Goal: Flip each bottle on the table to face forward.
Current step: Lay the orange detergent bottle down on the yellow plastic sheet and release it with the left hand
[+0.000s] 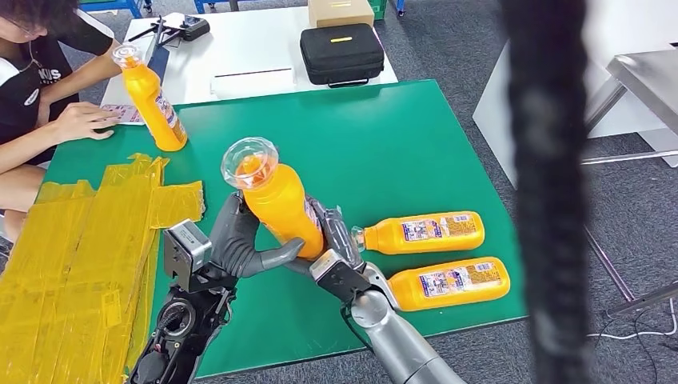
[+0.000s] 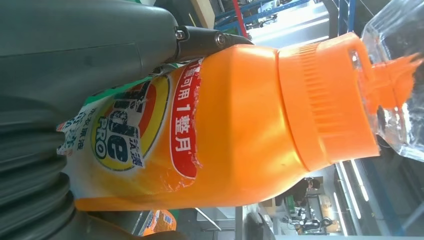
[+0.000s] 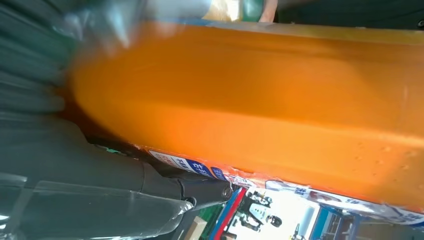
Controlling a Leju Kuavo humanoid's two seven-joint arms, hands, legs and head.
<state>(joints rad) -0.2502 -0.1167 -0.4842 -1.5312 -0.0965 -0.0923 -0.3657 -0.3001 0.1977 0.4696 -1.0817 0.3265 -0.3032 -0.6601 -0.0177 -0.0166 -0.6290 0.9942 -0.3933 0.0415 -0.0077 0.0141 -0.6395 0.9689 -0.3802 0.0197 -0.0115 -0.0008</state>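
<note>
Orange bottle (image 1: 276,200) gripped by both robot hands, left (image 1: 240,244) and right (image 1: 336,248).

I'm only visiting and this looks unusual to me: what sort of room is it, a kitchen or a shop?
Probably a lab or workshop used for testing. A green mat covers the work table, a black equipment case sits on a white table behind, and a seated person watches beside the orange bottles.

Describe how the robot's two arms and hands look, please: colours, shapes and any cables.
The left hand is dark grey with thick, smooth fingers behind a boxy grey wrist block; its forearm is black, open-framed, with exposed parts. The right hand is similar, on a smooth silver tubular forearm. The wrist views show grey ribbed covers.
</note>
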